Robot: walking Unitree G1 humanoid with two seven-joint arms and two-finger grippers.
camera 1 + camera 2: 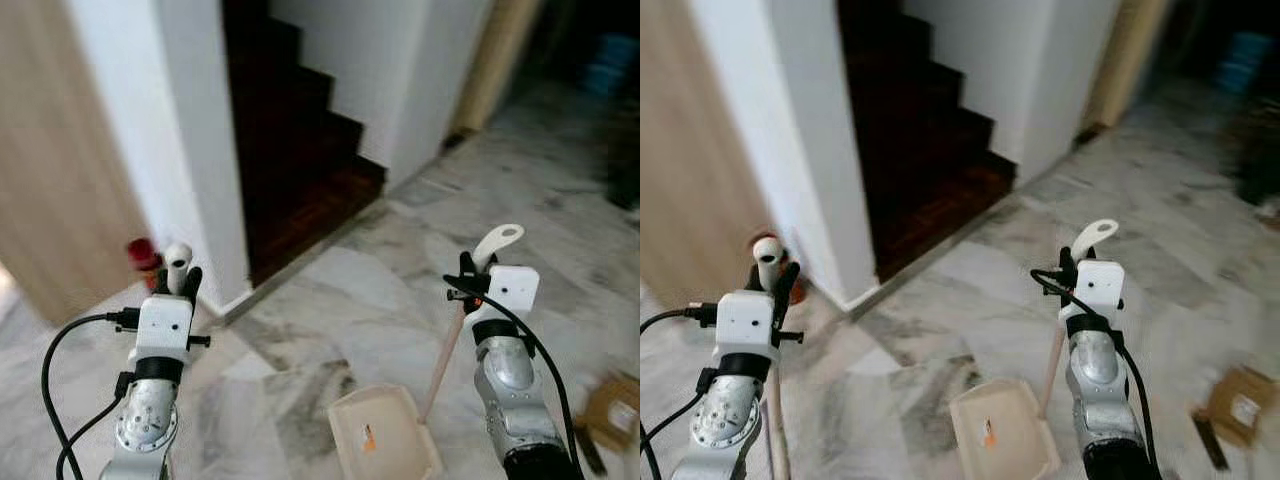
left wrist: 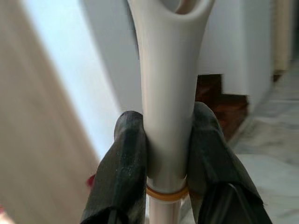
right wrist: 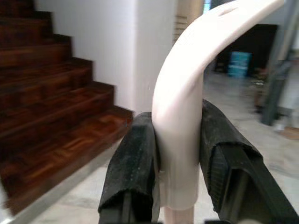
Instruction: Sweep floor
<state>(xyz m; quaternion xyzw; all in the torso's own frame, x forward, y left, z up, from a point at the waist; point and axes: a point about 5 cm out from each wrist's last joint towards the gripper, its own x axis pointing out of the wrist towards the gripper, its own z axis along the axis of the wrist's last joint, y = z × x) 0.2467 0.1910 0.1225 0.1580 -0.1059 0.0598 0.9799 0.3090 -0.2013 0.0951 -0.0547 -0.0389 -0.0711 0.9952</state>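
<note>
Just above the grey marble floor (image 1: 380, 290) by the dark wooden stairs (image 1: 300, 150) hangs a cream plastic dustpan (image 1: 385, 435). The right gripper (image 3: 177, 163) squeezes its long handle (image 3: 187, 112). The left gripper (image 2: 168, 154) squeezes a white broom handle (image 2: 168, 93).

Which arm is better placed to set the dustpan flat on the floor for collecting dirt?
The right one, probably. The right gripper already grips the dustpan handle, and the dustpan hangs low over the marble floor. The left gripper holds the broom handle.
</note>
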